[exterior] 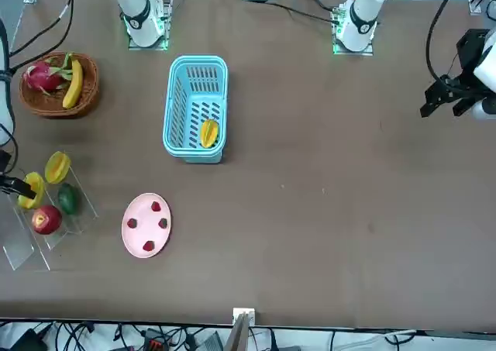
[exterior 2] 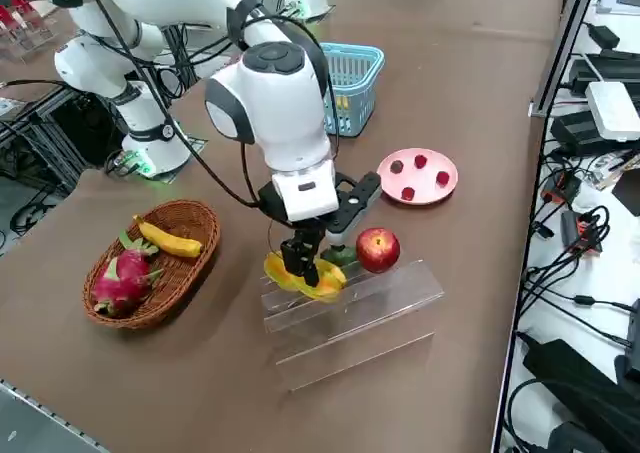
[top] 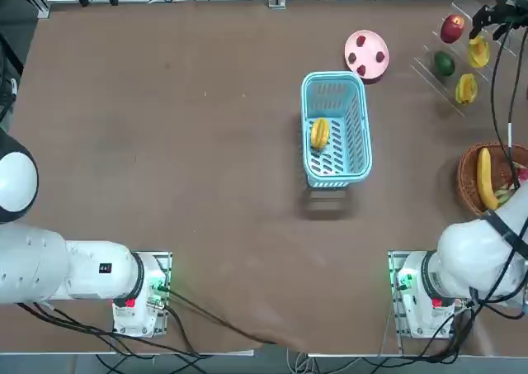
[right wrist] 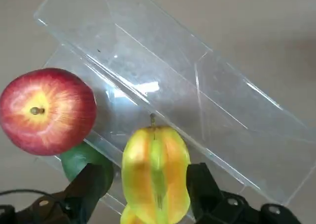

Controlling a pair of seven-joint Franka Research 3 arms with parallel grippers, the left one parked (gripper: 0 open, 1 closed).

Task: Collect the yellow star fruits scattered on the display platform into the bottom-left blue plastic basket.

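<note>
Straddling a ridged yellow-orange star fruit [right wrist: 155,172] on the clear acrylic tiered display platform [right wrist: 207,80], my right gripper [right wrist: 148,184] has its fingers [right wrist: 94,182] spread wide on either side, not yet clenched; beside it sit a red apple [right wrist: 47,110] and a dark green round fruit [right wrist: 81,157]; a second star fruit [top: 466,87] waits on the same rack; one star fruit [top: 319,133] already lies in the light blue slotted plastic basket [top: 360,134] mid-bench; so one collected, two left.

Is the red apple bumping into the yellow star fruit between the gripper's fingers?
Apart. The right wrist view shows clear rack between the red apple and the star fruit that the open right gripper straddles.
</note>
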